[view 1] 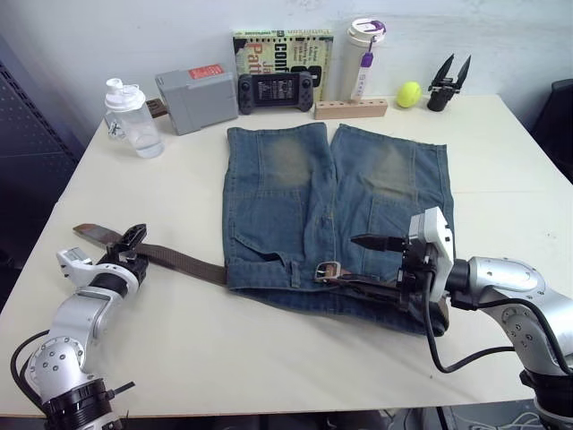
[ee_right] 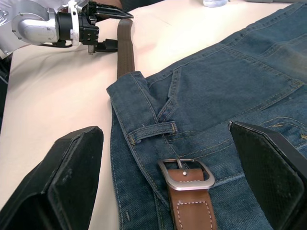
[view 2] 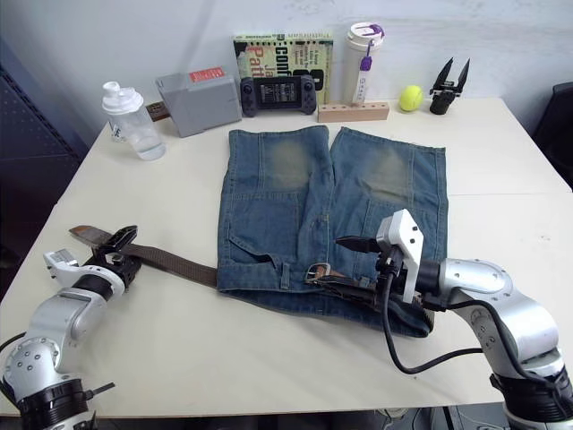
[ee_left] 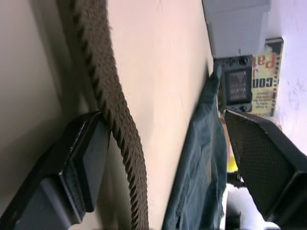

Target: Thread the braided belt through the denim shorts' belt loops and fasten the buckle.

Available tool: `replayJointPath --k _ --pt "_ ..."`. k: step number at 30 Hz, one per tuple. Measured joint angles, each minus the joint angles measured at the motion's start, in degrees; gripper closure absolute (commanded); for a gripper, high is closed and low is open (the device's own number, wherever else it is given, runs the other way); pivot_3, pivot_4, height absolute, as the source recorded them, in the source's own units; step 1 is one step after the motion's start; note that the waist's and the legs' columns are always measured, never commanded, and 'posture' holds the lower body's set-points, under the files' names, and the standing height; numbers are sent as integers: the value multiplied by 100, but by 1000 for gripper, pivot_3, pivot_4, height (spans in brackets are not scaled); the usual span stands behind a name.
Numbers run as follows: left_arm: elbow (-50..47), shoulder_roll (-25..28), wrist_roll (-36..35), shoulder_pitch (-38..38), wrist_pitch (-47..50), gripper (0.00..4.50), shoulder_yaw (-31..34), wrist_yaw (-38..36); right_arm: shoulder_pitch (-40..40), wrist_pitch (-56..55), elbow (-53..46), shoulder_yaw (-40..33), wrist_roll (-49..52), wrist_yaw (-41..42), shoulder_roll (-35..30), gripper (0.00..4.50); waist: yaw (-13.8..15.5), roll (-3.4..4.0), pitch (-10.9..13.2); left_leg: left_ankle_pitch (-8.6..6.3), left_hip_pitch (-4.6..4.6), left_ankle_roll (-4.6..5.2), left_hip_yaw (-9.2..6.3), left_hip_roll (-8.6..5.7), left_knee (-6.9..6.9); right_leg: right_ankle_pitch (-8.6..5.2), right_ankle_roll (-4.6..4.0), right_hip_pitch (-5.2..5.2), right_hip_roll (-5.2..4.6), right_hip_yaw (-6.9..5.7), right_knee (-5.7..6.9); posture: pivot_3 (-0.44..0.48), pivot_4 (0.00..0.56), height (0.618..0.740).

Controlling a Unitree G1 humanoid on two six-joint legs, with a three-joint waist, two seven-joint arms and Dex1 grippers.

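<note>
The denim shorts [view 1: 331,193] lie flat mid-table with the waistband on my side. The braided belt [view 1: 183,262] comes out of the waistband's left end and runs left across the table to its leather tip [view 1: 94,234]. The buckle [ee_right: 164,171] rests on the waistband near the middle, with a brown leather strap behind it. A belt loop [ee_right: 152,132] sits just left of the buckle. My left gripper [view 1: 134,244] is open and straddles the belt near the tip. My right gripper [view 1: 380,264] is open over the waistband, right of the buckle.
Along the table's far edge stand a clear bottle [view 1: 132,118], a grey box [view 1: 195,98], a handheld console [view 1: 275,90], a book [view 1: 282,45], a white tumbler [view 1: 363,58], a wooden block [view 1: 351,109], a tennis ball [view 1: 409,93] and a black gripper tool [view 1: 448,82].
</note>
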Motion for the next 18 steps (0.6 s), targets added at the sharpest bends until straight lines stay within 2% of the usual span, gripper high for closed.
replayJointPath --k 1,4,13,15,16,18 --pt "18 0 24 -5 -12 3386 -1 1 0 0 0 0 0 -9 0 0 0 1 0 1 -1 -2 3 0 -6 0 0 -3 1 1 -2 0 150 731" --pt "182 26 433 -249 -169 4453 -180 123 17 28 -100 -93 38 -128 -1 0 22 -1 1 2 -6 -3 1 -1 -6 0 0 -3 0 1 -6 0 150 731" --pt "172 119 1197 -390 -156 4453 -424 -83 160 144 -214 -240 162 -338 -14 0 37 -7 4 4 -14 -5 -5 -2 -6 0 0 -4 0 -8 -9 0 150 731" --pt "65 329 1756 -359 -170 4453 -681 -470 166 162 -261 -245 187 -382 -16 0 33 -31 18 4 -20 -6 -6 -1 -9 0 0 -8 4 -10 -12 0 150 731" --pt "-288 691 2457 -246 -241 4453 -1069 -945 170 170 -313 -254 224 -412 -22 0 24 -60 36 4 -24 -7 -4 -1 -17 0 0 -13 6 -10 -18 0 150 731" --pt "-867 1193 3305 -241 -400 4453 -1544 -1584 173 162 -330 -281 213 -442 -65 0 27 -89 53 5 -28 -8 -2 -2 -27 0 0 -14 7 -11 -32 0 150 731"
